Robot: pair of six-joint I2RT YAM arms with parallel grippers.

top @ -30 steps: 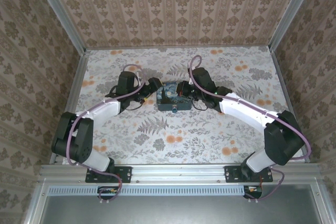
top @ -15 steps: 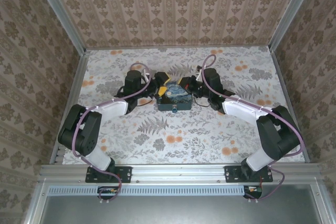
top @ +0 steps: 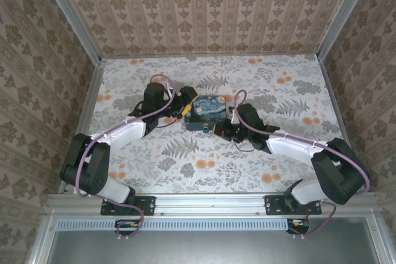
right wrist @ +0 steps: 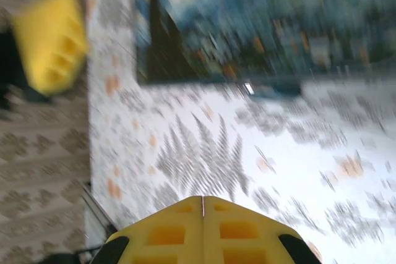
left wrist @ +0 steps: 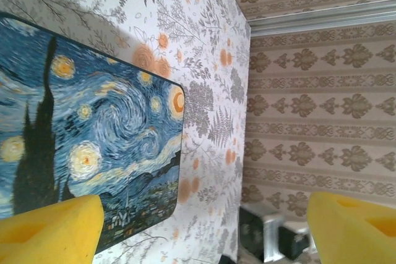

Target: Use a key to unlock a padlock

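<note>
Since it hangs on the near wall of the tin box [top: 207, 110], the padlock [top: 206, 129] reads from above as a small dark speck at the middle of that wall, facing the arm bases. A pale glint on the same wall in the right wrist view may belong to it, but blur prevents a firm reading. Whether the shackle is open or closed is too small to tell.

Key: its place cannot be told. If it is held, it would be lost in the seam of the right gripper.

Tin box: blue-and-yellow swirl lid, lid down, lying flat on the bench [top: 278, 165] about midway between left and right.

Right gripper [top: 218, 129] [right wrist: 203, 227]: low over the bench, just right of the padlock, by the box's near-right corner. The fingers are pressed together pad to pad, with only a thin seam between them. Nothing can be made out pinched there. Judged purpose: closed tips brought level with the lock suit presenting a thin key to the keyway.

Left gripper [top: 187, 100] [left wrist: 198, 233]: at the box's left edge, spread wide and holding nothing. One of its fingertips [left wrist: 49, 227] lies over the lid's corner and the other hangs beyond the box. Contact with the box cannot be told. Judged purpose: a wide stance at the edge suits bracing the box against sliding when the key is pushed in.
</note>
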